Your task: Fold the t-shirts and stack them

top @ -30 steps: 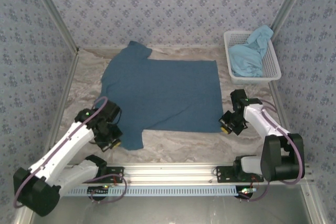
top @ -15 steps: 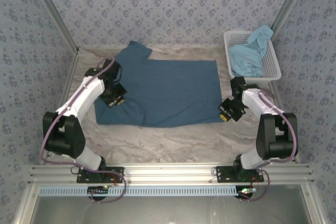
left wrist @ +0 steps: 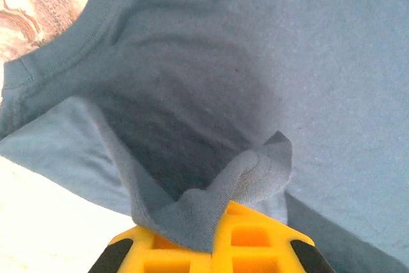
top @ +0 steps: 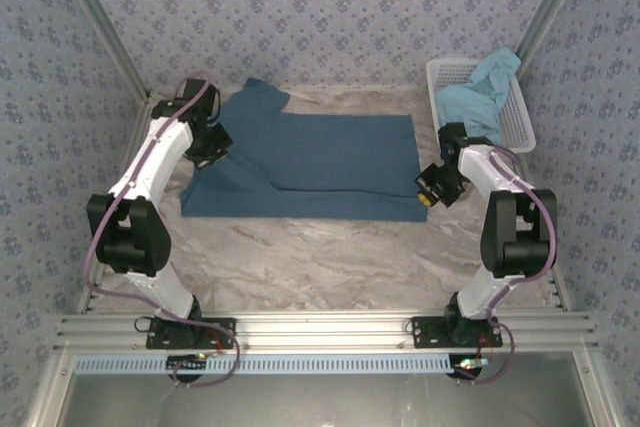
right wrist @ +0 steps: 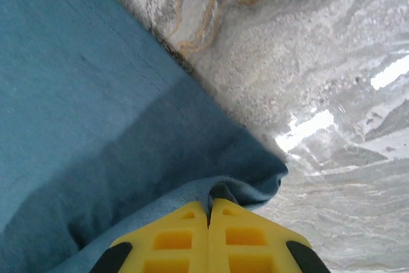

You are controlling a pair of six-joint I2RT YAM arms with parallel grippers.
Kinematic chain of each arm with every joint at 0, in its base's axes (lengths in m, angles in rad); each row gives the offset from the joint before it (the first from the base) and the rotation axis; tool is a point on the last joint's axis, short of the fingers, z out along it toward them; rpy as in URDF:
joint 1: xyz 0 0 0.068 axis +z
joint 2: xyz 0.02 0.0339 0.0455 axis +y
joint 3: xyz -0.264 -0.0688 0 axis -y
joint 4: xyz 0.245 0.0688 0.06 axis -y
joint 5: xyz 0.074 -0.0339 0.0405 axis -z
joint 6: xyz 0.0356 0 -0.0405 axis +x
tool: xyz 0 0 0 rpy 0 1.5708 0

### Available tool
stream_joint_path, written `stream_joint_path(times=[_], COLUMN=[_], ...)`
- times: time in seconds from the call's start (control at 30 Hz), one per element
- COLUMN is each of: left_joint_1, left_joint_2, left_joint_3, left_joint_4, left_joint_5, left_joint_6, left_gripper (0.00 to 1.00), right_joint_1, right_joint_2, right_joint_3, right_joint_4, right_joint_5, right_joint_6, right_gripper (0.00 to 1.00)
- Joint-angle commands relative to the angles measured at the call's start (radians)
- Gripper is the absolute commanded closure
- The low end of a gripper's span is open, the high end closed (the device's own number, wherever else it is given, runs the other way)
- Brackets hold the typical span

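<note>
Both arms had travelled away from their bases over the last second, dragging the near edge of the darker t-shirt (top: 330, 162) up over itself. The cloth had gone from a full spread to a shallower band across the far half of the table (top: 330, 257).

Left gripper (top: 208, 147) ended at the shirt's left side near the sleeve, and right gripper (top: 432, 190) at its near-right corner.

Left wrist view: yellow fingers (left wrist: 255, 222) clenched on a bunched fold of teal fabric, which draped over their tips. A hem and a patch of table showed beyond.

Right wrist view: fingers (right wrist: 182, 218) pressed together with the doubled corner of the shirt pinched between them, marbled surface just beside it.

Lighter t-shirt (top: 470, 107) lay crumpled in the white mesh basket (top: 518, 122) at the far right — part of it hung over the back rim. Basket stood just beyond the right gripper, apart from the darker shirt.
</note>
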Motion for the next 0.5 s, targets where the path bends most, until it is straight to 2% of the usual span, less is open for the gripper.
stream_joint_path(times=[0.0, 0.47], left_joint_1=[0.019, 0.063], left_joint_2=[0.017, 0.068], left_joint_3=[0.046, 0.061], left_joint_4=[-0.015, 0.058], left_joint_5=[-0.039, -0.052], left_joint_6=[0.038, 0.056], left_gripper=[1.00, 1.00], right_joint_1=[-0.007, 0.000], right_joint_2=[0.034, 0.166], right_joint_3=[0.063, 0.213], right_joint_4=[-0.025, -0.024], right_joint_5=[0.032, 0.073], right_joint_6=[0.007, -0.031], right_gripper=[1.00, 1.00])
